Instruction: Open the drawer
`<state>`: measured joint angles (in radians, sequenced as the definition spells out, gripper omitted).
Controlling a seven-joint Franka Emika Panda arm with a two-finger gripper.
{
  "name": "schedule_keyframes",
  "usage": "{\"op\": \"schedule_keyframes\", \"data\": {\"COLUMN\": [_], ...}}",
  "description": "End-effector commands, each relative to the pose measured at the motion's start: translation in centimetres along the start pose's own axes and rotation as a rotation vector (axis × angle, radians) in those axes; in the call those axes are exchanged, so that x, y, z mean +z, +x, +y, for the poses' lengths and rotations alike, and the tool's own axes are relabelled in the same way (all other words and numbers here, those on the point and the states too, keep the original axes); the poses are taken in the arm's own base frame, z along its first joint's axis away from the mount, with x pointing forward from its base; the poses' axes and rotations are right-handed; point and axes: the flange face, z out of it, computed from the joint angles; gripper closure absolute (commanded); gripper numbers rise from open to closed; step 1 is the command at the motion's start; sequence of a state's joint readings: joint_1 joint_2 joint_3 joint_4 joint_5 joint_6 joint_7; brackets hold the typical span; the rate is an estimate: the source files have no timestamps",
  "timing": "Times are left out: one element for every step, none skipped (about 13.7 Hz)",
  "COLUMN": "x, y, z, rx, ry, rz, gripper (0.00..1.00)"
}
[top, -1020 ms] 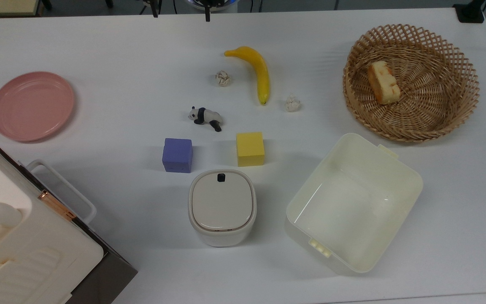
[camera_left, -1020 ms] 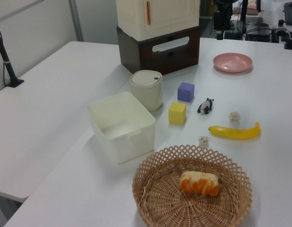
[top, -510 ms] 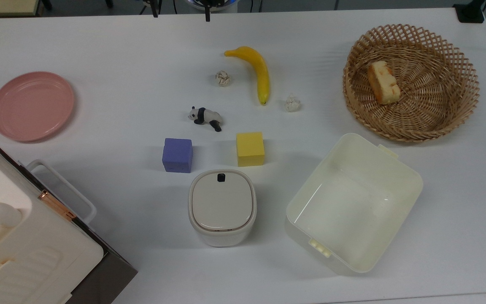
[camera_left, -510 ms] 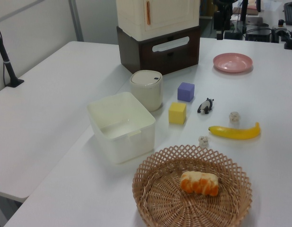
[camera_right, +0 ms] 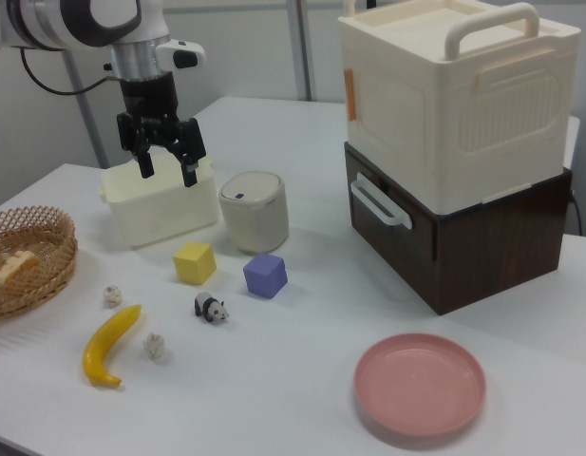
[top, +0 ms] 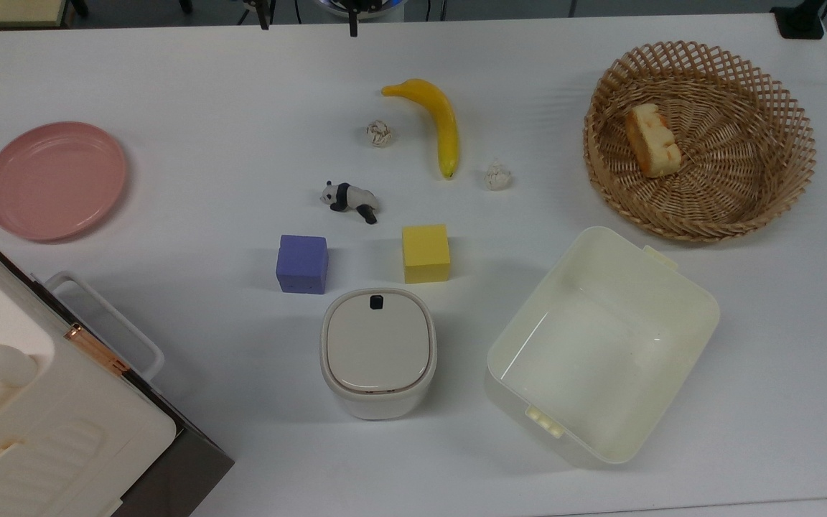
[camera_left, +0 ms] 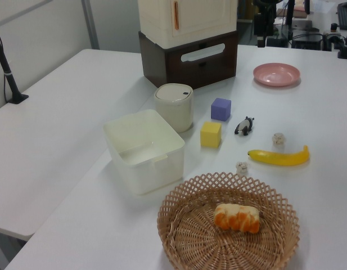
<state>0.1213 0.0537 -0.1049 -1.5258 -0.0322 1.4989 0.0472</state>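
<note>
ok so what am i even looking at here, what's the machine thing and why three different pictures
The machine is a robot arm ending in a two-finger gripper. It shows in the right view, hanging in the air with its fingers apart and holding nothing. The three pictures show the same white table at one moment: one from above, two from opposite sides.

On the table lie a pink plate, a banana, a toy panda, a purple block, a yellow block, a small lidded bin, an empty cream tub and a wicker basket with a piece of cake.

The job concerns the dark drawer with a white handle under the cream box. It looks closed.
</note>
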Motion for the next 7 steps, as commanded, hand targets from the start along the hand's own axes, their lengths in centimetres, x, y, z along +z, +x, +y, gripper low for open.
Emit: {"op": "schedule_keyframes", "data": {"x": [-0.46,-0.53,-0.53,-0.46,-0.46,-0.46,-0.46], "y": [-0.83,-0.83,-0.83,-0.83,-0.83,-0.83,-0.83], "z": [0.02,0.02,0.02,0.02,0.02,0.02,0.02], "rx": [-0.016,-0.017,-0.017,-0.019,-0.02,-0.02,-0.02], "ry": [-0.009,-0.008,-0.008,-0.009,-0.009,-0.009,-0.009], "rz": [-0.017,-0.016,-0.016,-0.017,-0.017,-0.017,-0.017], "gripper": [0.0,0.0,0.0,0.0,0.0,0.0,0.0]}}
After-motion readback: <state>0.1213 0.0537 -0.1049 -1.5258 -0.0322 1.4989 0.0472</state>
